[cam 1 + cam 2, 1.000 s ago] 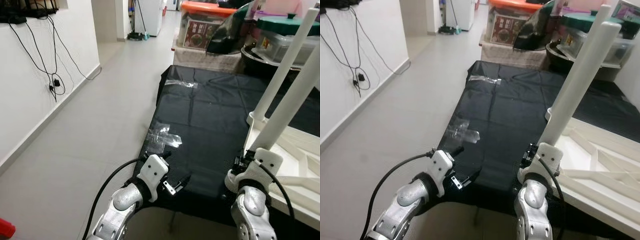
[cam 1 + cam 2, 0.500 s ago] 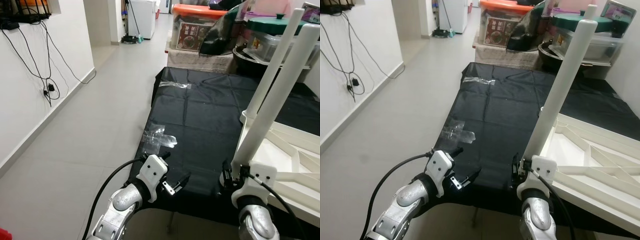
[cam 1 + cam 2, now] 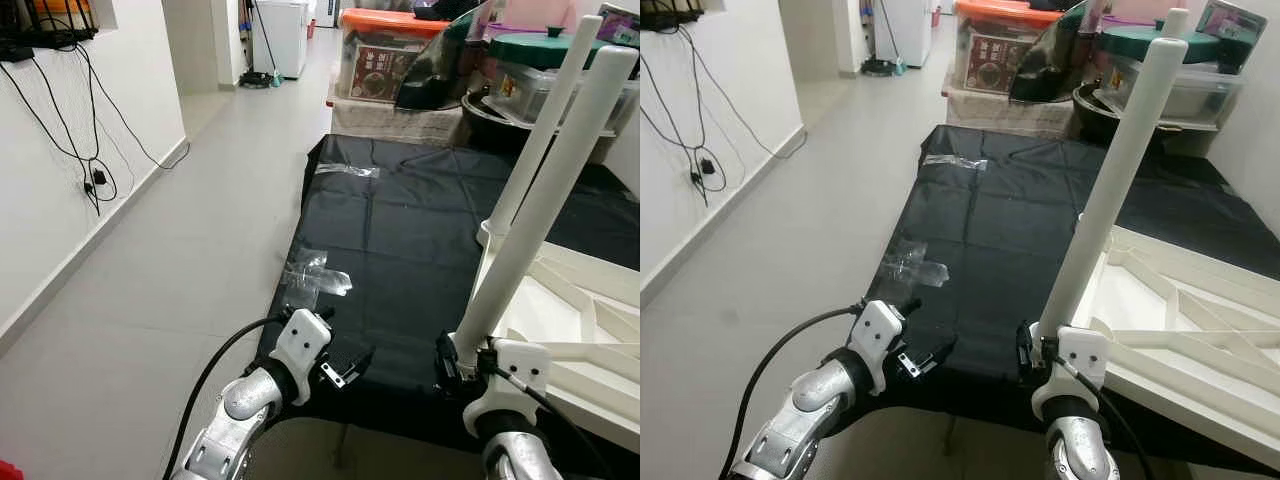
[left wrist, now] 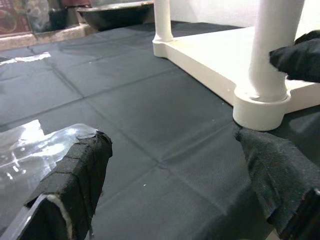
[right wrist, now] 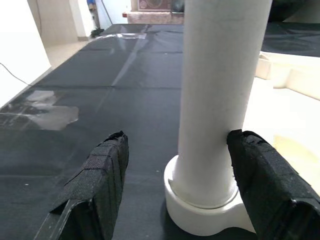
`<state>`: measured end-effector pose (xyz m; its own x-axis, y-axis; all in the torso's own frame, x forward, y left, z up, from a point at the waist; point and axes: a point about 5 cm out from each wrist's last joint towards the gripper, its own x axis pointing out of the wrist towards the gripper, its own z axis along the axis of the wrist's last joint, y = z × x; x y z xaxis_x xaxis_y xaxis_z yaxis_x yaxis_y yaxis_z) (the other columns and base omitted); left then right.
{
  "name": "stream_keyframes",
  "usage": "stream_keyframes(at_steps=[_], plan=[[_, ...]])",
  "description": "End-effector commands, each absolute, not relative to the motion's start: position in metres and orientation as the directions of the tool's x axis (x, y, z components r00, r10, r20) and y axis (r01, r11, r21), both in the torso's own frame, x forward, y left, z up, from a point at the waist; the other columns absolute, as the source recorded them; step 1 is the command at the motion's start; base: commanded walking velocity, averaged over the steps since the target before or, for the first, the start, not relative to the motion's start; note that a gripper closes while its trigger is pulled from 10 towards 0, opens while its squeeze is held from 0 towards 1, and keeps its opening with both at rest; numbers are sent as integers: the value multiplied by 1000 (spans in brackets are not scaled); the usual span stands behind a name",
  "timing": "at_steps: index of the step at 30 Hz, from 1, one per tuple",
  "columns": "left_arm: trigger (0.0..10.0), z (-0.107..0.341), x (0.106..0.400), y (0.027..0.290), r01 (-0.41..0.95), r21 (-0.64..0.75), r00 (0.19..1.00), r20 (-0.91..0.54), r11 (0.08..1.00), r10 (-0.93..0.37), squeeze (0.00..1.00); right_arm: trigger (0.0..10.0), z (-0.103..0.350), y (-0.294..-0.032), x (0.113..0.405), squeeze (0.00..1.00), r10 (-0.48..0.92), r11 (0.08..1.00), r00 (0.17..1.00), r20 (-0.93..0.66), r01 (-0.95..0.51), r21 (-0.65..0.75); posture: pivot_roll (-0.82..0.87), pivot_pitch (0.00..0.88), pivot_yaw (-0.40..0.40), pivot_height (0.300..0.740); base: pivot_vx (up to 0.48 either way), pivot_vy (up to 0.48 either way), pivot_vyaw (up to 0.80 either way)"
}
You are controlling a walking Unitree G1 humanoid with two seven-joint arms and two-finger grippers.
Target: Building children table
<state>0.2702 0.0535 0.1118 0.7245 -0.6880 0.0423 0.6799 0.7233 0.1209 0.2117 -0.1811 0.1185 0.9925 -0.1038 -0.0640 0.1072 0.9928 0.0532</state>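
The right gripper (image 5: 172,195) is sitting spread around the base of a white leg (image 3: 1110,190), one finger (image 5: 262,185) touching the leg's side, the other finger (image 5: 95,185) standing apart from it. The leg is rising tilted from the near corner of the upturned white table (image 3: 1180,340), which is lying at the near right edge of a black cloth covering a raised work table. A second leg (image 3: 540,140) is standing at the table's next corner. The left gripper (image 3: 345,368) is hovering spread over the cloth's near edge, gripping nothing, near a patch of clear tape (image 3: 315,277). Storage bins (image 3: 1040,50) are standing past the cloth's far edge
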Motion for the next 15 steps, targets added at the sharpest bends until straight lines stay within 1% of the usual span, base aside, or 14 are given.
stream_keyframes(at_steps=[1, 9, 13, 15], plan=[[10000, 112, 272, 52, 684, 110, 723, 35, 721, -690, 0, 10000, 122, -179, 210, 0, -93, 993, 995, -40, 95, 64, 59, 0, -54, 740, 0, 0, -788], [10000, 111, 273, 53, 679, 98, 729, 25, 728, -684, 0, 10000, 123, -177, 209, 0, -74, 996, 997, -31, 76, 56, 56, 0, -53, 740, 0, 0, -787], [10000, 110, 274, 53, 677, 96, 731, 19, 729, -682, 0, 10000, 124, -177, 210, 0, -68, 996, 997, -31, 69, 53, 58, 0, -56, 740, 0, 0, 0], [10000, 110, 274, 52, 678, 98, 731, 16, 729, -682, 0, 10000, 124, -177, 211, 0, -64, 996, 997, -31, 66, 53, 58, 0, -56, 740, 0, 362, 0]])
